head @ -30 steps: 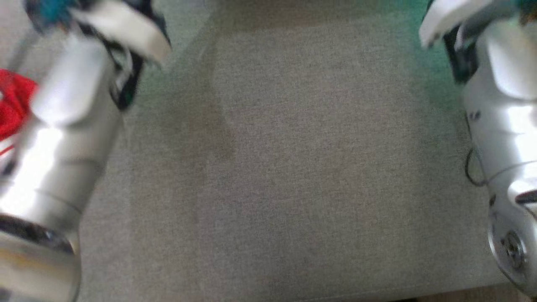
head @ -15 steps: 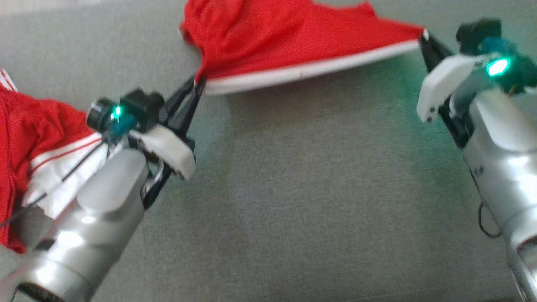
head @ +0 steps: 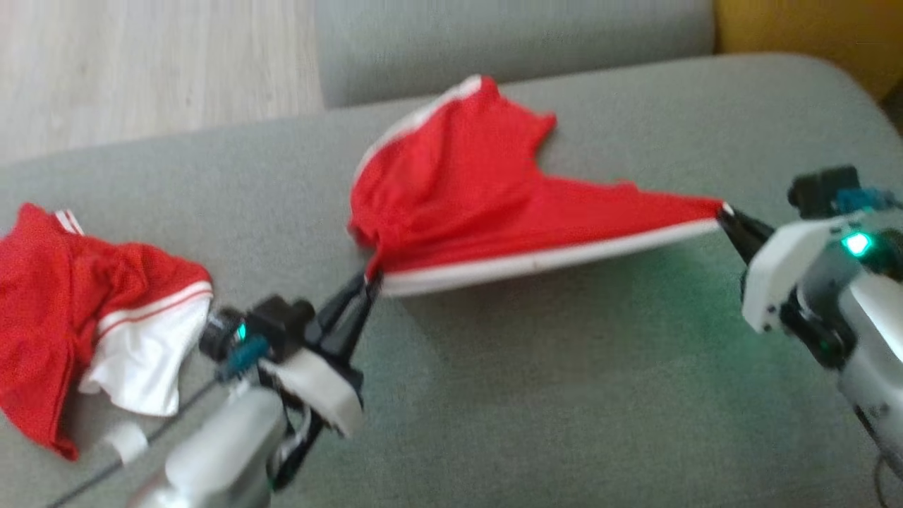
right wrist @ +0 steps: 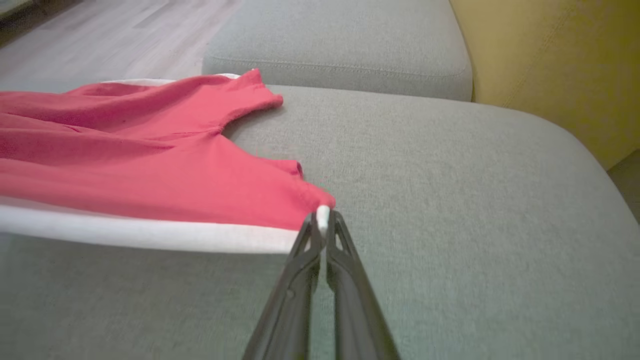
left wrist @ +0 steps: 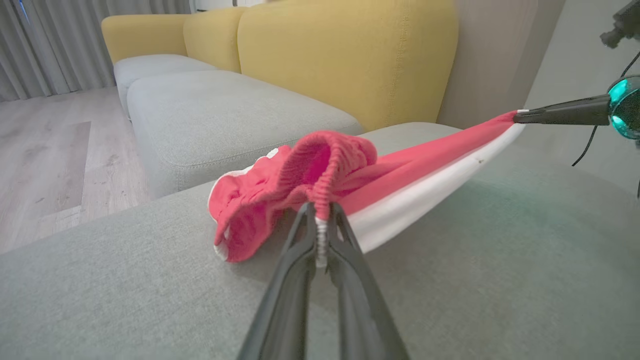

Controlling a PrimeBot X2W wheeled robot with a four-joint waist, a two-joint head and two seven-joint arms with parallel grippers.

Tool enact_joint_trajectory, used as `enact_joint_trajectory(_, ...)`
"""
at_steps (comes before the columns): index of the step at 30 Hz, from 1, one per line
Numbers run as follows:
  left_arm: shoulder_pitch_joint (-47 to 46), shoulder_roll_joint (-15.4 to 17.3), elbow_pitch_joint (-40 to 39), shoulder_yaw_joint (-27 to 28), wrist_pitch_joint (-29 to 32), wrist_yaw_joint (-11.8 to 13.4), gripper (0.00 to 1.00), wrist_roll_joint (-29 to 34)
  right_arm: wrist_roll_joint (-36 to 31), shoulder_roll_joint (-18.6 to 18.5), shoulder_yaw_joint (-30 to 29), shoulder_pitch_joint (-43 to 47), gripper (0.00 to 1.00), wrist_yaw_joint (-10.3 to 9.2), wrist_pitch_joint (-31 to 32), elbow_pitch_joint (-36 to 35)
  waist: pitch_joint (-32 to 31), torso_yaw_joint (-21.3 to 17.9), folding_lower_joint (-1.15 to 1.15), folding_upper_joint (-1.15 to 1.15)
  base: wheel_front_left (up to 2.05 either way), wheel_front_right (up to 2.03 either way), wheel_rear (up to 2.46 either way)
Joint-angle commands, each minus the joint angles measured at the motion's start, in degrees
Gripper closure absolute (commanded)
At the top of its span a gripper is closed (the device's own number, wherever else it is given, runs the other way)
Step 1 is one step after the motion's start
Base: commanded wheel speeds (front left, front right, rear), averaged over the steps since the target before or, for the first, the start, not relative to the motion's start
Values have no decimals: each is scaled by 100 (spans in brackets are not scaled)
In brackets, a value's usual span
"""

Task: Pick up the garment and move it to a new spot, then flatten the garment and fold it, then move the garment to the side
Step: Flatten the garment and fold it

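The garment (head: 480, 204) is a pair of red shorts with a white side stripe, stretched between my two grippers just above the grey cushion (head: 564, 395). My left gripper (head: 370, 281) is shut on its gathered waistband corner (left wrist: 320, 220). My right gripper (head: 726, 215) is shut on the white-edged corner (right wrist: 322, 215) at the other end. The white stripe (head: 536, 262) runs taut between both grips, and the far part of the garment (right wrist: 150, 135) rests on the cushion.
A second red and white garment (head: 92, 317) lies crumpled at the cushion's left end. Wooden floor (head: 141, 63) lies beyond the cushion, another grey seat (head: 508, 35) stands behind, and a yellow sofa back (left wrist: 350, 60) rises at the right.
The head camera has tilted up, so the whole picture has shifted down. Both grippers keep their hold on the stretched garment.
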Motion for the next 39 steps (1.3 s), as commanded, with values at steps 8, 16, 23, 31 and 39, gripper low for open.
enact_joint_trajectory(8,701,555,-1508,24,308,525,100,-120,465,-862,-407,1071,100,36,407,-1244,-508,-1,2,0,0,0,0)
enact_joint_trajectory(16,948,768,-2351,-33,613,820,100,-125,148,-887,-1283,1724,100,36,711,-2022,-458,92,2,0,0,0,0)
enact_joint_trajectory(23,703,774,-2450,30,765,884,100,-114,-489,-577,-1846,1566,100,36,891,-2352,-102,270,2,0,0,0,0)
enact_joint_trajectory(31,126,584,-2120,275,734,892,100,-171,-1187,-253,-2005,768,100,36,1068,-2448,573,653,2,0,0,0,0)
enact_joint_trajectory(39,-636,181,-1517,276,746,618,100,-173,-1606,-192,-1561,-544,100,36,1017,-1845,1258,1140,2,0,0,0,0)
